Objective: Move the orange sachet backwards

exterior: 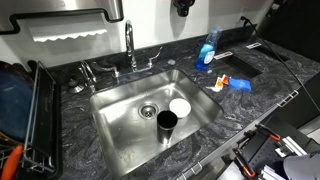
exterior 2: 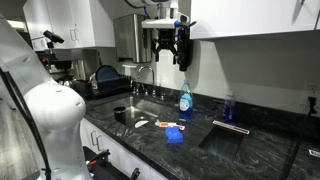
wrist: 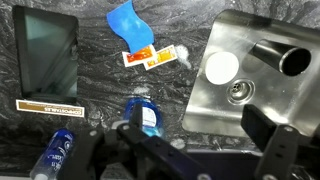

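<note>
The orange sachet (wrist: 150, 57) lies flat on the dark marble counter, between a blue cloth (wrist: 130, 27) and the steel sink (wrist: 262, 100). It also shows in both exterior views (exterior: 216, 82) (exterior 2: 170, 125). My gripper (wrist: 190, 150) hangs high above the counter, open and empty, well clear of the sachet. It shows near the top in both exterior views (exterior: 182, 6) (exterior 2: 167, 48). In the wrist view its dark fingers frame the bottom edge.
A blue soap bottle (wrist: 143, 112) stands on the counter under the gripper (exterior 2: 185, 98). The sink holds a white bowl (exterior: 180, 106) and a black cup (exterior: 167, 122). A dark rectangular inset (wrist: 47, 55) lies beyond the cloth. A faucet (exterior: 131, 45) stands behind the sink.
</note>
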`<action>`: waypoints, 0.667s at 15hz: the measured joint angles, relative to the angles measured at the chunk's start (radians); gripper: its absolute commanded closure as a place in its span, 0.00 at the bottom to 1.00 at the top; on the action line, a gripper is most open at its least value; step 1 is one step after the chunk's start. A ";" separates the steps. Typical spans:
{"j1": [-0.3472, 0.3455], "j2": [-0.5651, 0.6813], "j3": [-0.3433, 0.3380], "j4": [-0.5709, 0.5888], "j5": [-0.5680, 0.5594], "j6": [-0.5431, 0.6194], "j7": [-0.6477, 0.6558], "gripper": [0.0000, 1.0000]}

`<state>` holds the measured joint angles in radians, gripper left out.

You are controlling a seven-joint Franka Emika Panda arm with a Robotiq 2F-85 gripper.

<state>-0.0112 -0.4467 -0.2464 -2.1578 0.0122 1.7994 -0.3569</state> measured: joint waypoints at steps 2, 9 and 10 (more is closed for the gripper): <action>0.000 0.000 0.000 0.000 0.000 0.000 0.000 0.00; -0.005 0.034 0.017 -0.001 -0.001 0.020 0.053 0.00; -0.005 0.054 0.025 -0.002 -0.001 0.031 0.067 0.00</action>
<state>-0.0162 -0.3927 -0.2211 -2.1596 0.0112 1.8299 -0.2900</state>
